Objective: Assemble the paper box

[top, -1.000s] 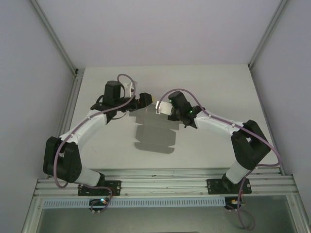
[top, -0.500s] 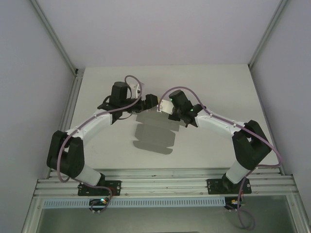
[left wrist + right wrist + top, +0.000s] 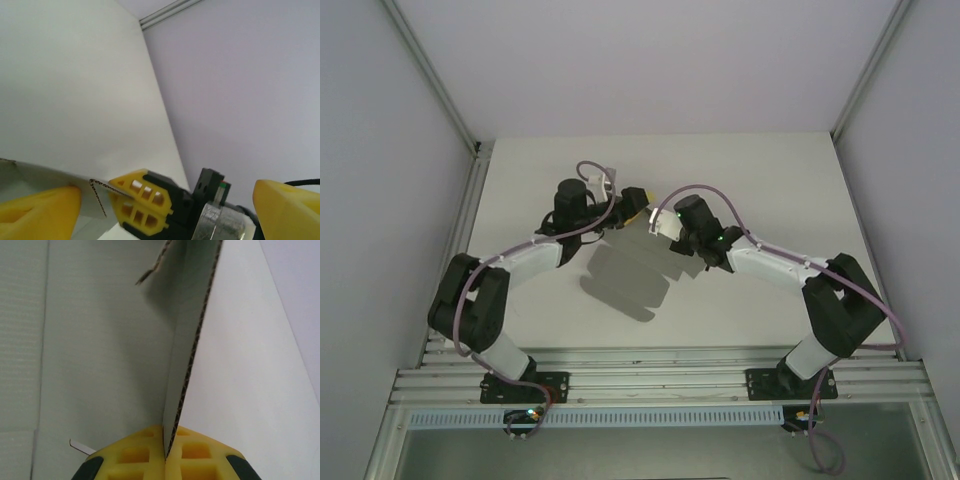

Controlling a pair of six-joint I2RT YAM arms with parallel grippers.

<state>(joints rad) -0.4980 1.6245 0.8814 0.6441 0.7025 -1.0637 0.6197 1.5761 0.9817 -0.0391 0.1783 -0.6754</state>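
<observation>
Box: grey card sheet, mostly flat at mid-table, far flap raised on edge.
Right gripper: fingers pressed together, pinching that flap's edge.
Left gripper: fingers spread wide, flap edge and right gripper's tip between them.

No writing, label, brand, number or sign can be read, neither on the paper box nor on the desk.
</observation>
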